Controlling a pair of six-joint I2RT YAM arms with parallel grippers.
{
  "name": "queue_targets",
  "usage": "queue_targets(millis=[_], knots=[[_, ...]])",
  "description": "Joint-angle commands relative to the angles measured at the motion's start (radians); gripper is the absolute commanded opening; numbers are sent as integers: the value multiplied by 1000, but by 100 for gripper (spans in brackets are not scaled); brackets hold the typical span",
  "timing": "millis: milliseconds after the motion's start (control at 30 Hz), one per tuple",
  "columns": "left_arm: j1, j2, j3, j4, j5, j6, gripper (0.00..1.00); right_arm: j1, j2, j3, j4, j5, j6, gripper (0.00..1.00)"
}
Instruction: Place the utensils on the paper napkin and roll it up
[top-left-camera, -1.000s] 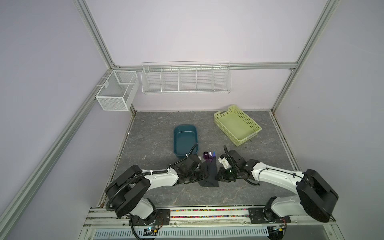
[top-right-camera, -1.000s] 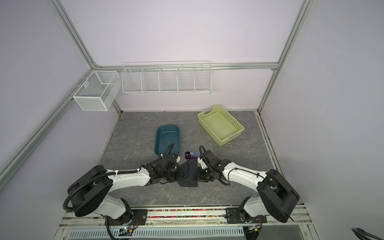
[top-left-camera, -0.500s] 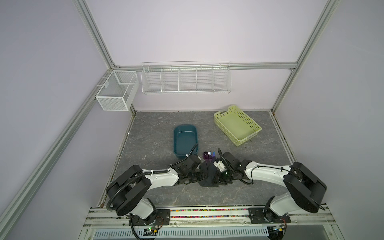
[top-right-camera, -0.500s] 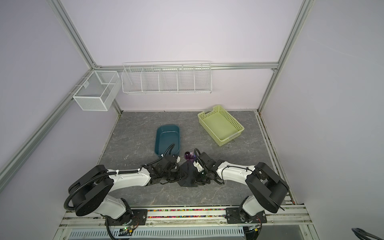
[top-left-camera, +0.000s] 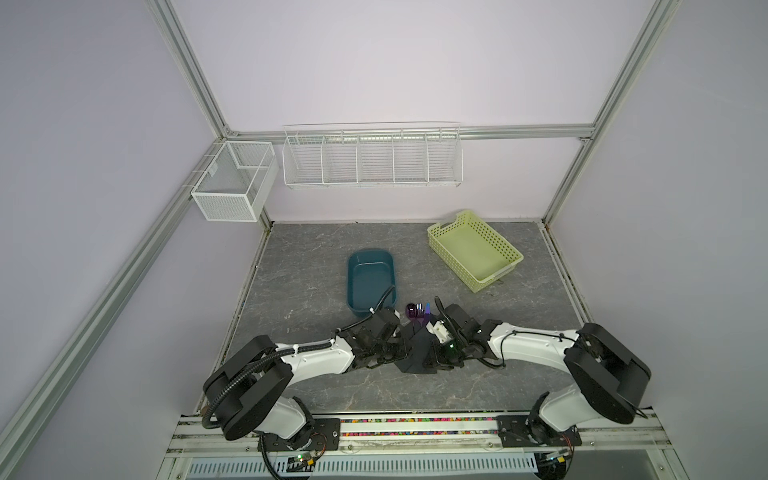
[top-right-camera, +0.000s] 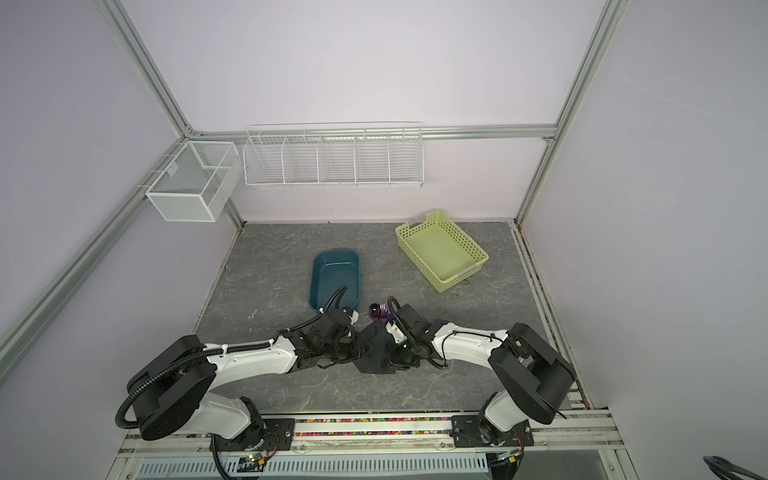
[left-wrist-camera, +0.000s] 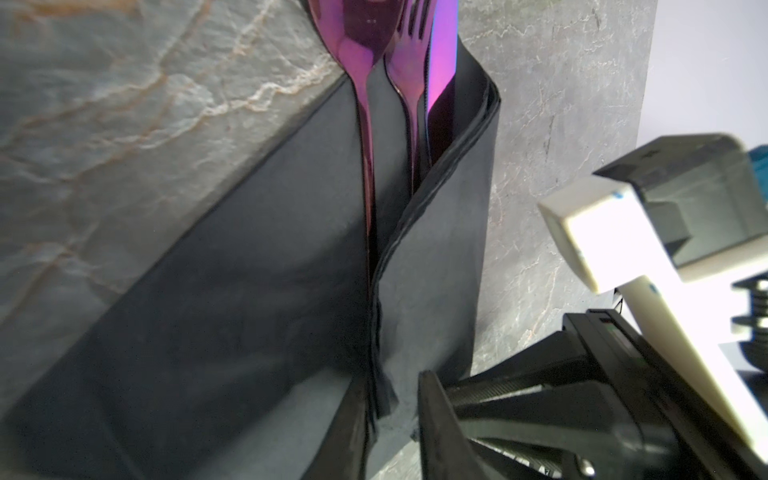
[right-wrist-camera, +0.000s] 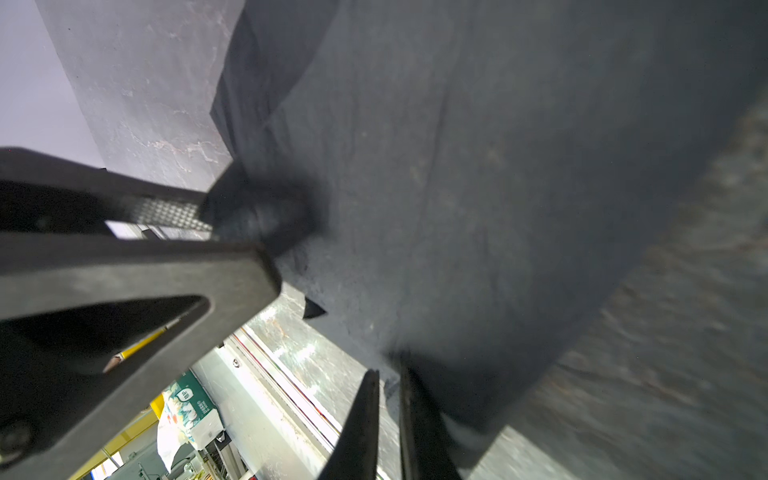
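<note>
Lying near the teal tub (top-left-camera: 370, 274), the paper napkin (left-wrist-camera: 249, 291) folded over the utensils (left-wrist-camera: 386, 62), left gripper (left-wrist-camera: 390, 390) slightly parted around the fold, right gripper (right-wrist-camera: 390, 374) pinching its edge

There lay the utensils (left-wrist-camera: 390, 62), purple heads clear of the paper napkin (left-wrist-camera: 249, 291), one flap folded over their handles. My left gripper (left-wrist-camera: 392, 386) stood parted astride that folded edge, on the grey table (left-wrist-camera: 124, 104).

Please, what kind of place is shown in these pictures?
Probably a robot test cell in a laboratory: two robot arms fixed on a front rail, aluminium frame posts around plain walls, a wire rack hung on the back wall.
</note>
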Motion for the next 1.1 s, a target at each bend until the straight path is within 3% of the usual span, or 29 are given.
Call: queue_targets(millis=[0, 567, 833, 1067], knots=[[0, 27, 22, -15, -21, 26, 23, 9, 10, 12, 11, 6, 9, 15], [0, 98, 104, -69, -59, 93, 22, 9, 9, 11, 12, 5, 9, 15], [0, 80, 104, -90, -69, 103, 4, 9, -11, 11, 3, 11, 13, 16], [0, 49, 99, -138, -93, 116, 0, 9, -60, 22, -31, 38, 12, 20]])
